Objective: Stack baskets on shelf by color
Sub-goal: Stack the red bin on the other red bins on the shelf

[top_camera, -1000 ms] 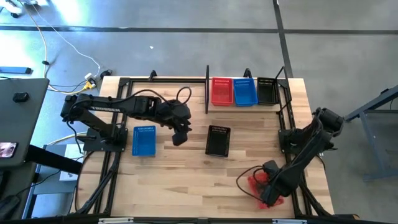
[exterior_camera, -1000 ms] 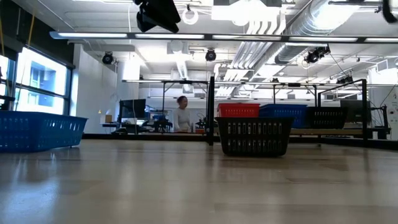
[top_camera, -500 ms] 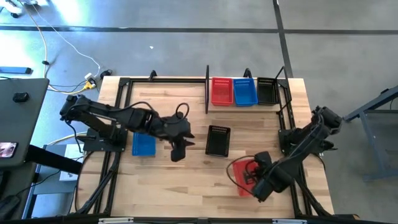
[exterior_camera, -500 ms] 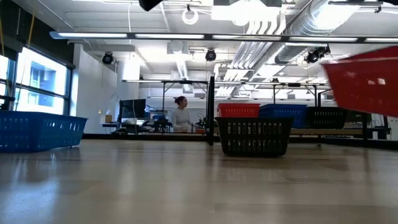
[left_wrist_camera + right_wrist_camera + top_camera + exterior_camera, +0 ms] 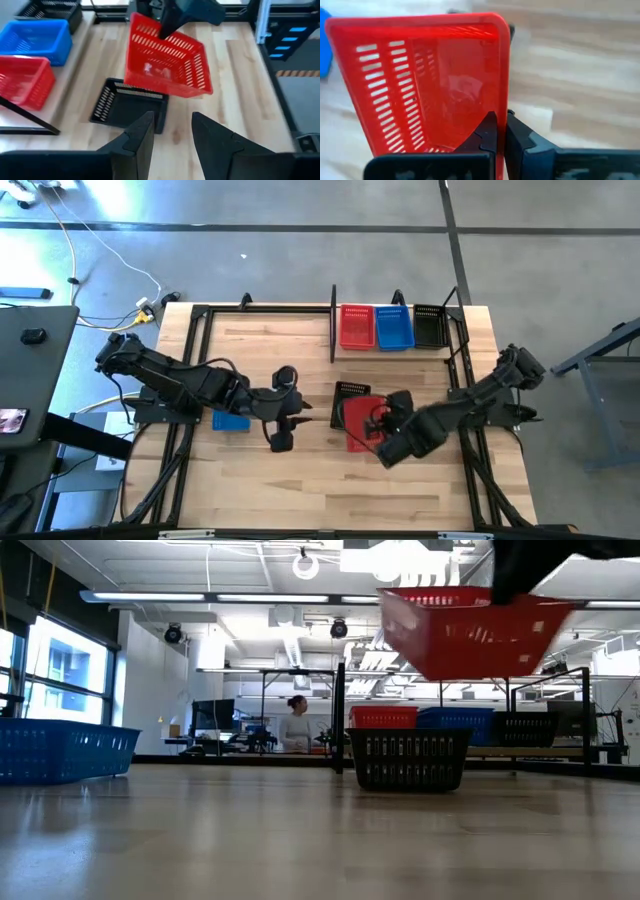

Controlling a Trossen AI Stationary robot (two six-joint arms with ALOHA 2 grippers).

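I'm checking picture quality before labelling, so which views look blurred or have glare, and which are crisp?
Right wrist view: the table behind the held red basket is smeared; the right pincer on its rim is sharp. Low view: bright ceiling lights glare above, and the near tabletop is soft with pale reflections. High view: even light, crisp. Left wrist view: fairly clear, the left pincer dark in front.

Grey concrete floor (image 5: 300, 240), bright windows (image 5: 60, 675)

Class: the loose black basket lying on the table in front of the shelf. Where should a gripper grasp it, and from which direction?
Pinch a rim wall of the black basket from above: it sits upright and open-topped, one finger inside, one outside. The red basket held by the right gripper currently hangs over it.
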